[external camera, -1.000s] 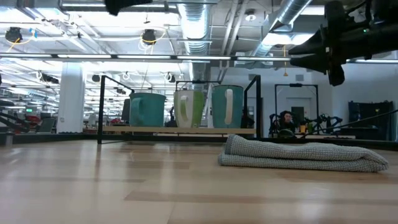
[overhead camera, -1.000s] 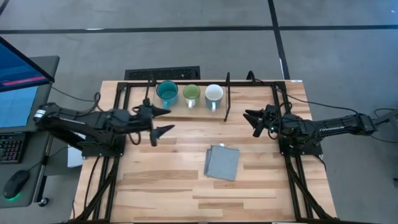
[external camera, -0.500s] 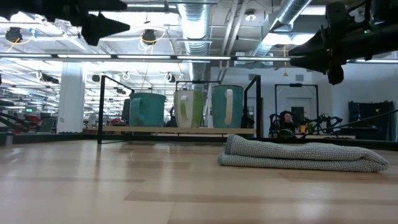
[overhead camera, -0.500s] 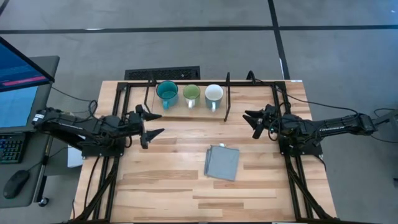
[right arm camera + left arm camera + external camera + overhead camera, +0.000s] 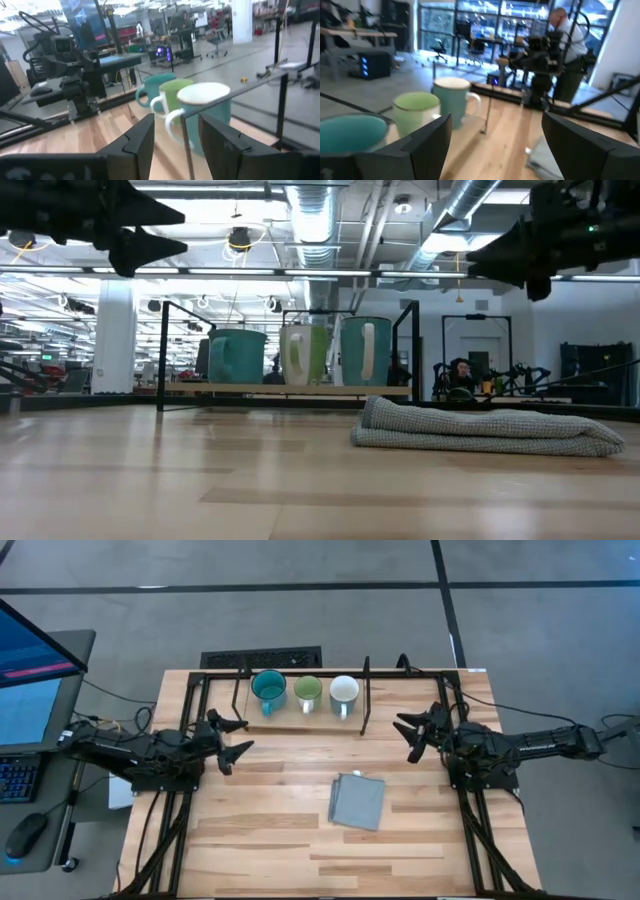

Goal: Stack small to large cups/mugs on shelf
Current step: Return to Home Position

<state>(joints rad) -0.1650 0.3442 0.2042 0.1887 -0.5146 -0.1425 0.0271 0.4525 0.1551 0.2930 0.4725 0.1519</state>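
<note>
Grey cloth (image 5: pixel 357 801) lies nearest on the table (image 5: pixel 250 840). Beyond it, the left gripper (image 5: pixel 238 735) and right gripper (image 5: pixel 405 738) hover well apart, both spread and empty. Farthest, the shelf (image 5: pixel 285 721) holds the blue mug (image 5: pixel 268 689), green mug (image 5: pixel 307 692) and white mug (image 5: pixel 344 691) side by side.

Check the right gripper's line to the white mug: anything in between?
Yes. A thin upright post of the shelf stands between the right gripper and the white mug. Nothing else visible; the grey cloth lies off that line.
</note>
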